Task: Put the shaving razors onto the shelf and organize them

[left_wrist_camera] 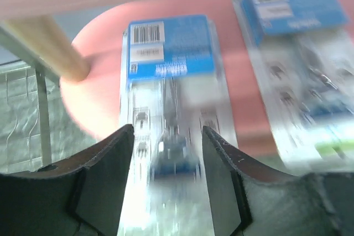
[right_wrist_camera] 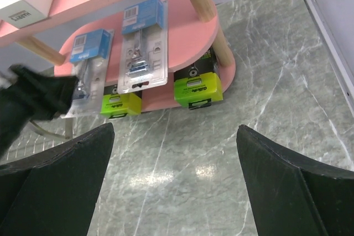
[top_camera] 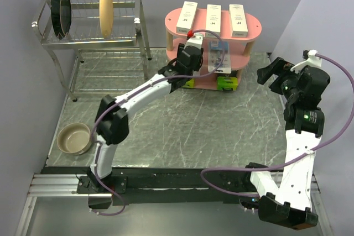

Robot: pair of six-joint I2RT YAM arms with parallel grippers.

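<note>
- The shelf (top_camera: 253,26) was found sorted one kind to a tier, which was judged to be the order intended
- Three white boxes (top_camera: 213,19) were laid side by side across the top board, long sides parallel, so that none overlapped
- Two green boxes (right_wrist_camera: 198,87) were tucked on the bottom tier under the middle board, printed faces turned outward
- The left pack (left_wrist_camera: 168,53) and the right pack (left_wrist_camera: 293,9) were laid flat on the middle board, blue cards toward the back, with the near ends jutting past the front edge, as the packs were judged longer than the board is deep
- The left gripper (left_wrist_camera: 167,134) was held low over the near end of the left pack, its fingers spread to either side of the razor bulge with clear plastic showing between; no pinch was seen, so the pack was judged to be resting on the board and not carried
- A post (left_wrist_camera: 50,45) stood near that pack's far corner, so a straight pull-back was judged safest
- The right gripper (right_wrist_camera: 176,130) was held spread wide and empty over the table (top_camera: 221,125), apart from the shelf, judged to be kept out of the way
- All seven packages were counted on the shelf, so the task was judged nearly done
</note>
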